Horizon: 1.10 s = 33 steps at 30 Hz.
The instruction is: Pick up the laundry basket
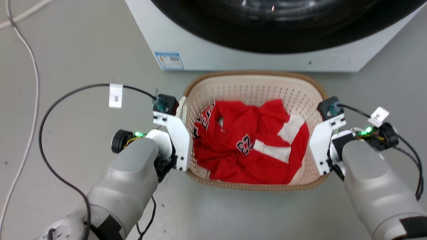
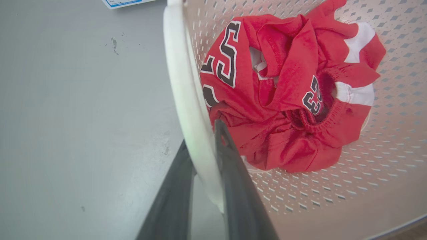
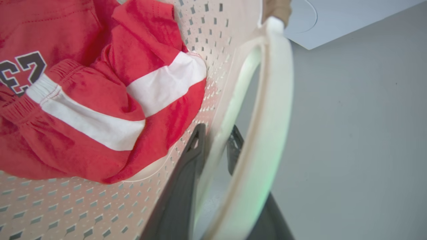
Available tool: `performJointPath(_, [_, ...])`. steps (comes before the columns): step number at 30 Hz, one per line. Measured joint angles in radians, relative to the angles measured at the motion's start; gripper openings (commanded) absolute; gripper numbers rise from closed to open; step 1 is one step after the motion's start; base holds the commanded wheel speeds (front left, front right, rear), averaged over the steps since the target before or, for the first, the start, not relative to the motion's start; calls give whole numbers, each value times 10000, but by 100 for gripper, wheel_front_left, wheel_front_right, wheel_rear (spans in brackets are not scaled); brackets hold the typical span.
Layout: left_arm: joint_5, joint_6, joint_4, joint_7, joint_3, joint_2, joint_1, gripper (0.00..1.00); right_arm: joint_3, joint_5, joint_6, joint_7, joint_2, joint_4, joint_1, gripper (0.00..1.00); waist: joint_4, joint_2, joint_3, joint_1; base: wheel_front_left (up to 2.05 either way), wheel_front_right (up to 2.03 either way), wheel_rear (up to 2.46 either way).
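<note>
resting on the floor [image 1: 83,50] before the washer [image 1: 267,61], with red clothing [image 1: 247,143] inside, the laundry basket [image 1: 253,72] is laid with its long axis left to right between the two grippers, neither nearer than the other. the left handle [image 2: 181,83] is pinched by the left gripper [image 2: 201,140], a finger on each side; the right handle [image 3: 277,100] is clamped by the right gripper [image 3: 217,133], also with a finger on each side. an even, simultaneous lift is judged to be called for.

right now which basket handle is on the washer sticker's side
The left handle, the one the left gripper straddles: the sticker sits off that side, away from the right handle.
</note>
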Motion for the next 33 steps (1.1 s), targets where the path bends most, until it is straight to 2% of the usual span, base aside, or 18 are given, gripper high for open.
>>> performJointPath(12, [-640,-27,-286,1051,-477,420,1040,0,2031,2220,-15,880,127,0,1174,0,-32,0,-1976,0,0,0,0])
performJointPath(20, [-974,-27,-357,1417,-773,571,1627,0,3544,3766,-17,1045,142,10,1744,0,-40,0,-3042,0,0,0,0])
performJointPath(33, [-1302,-27,-332,1530,-1097,711,2070,0,5396,5726,-63,1164,73,-130,2202,0,-4,0,-4027,0,0,0,0])
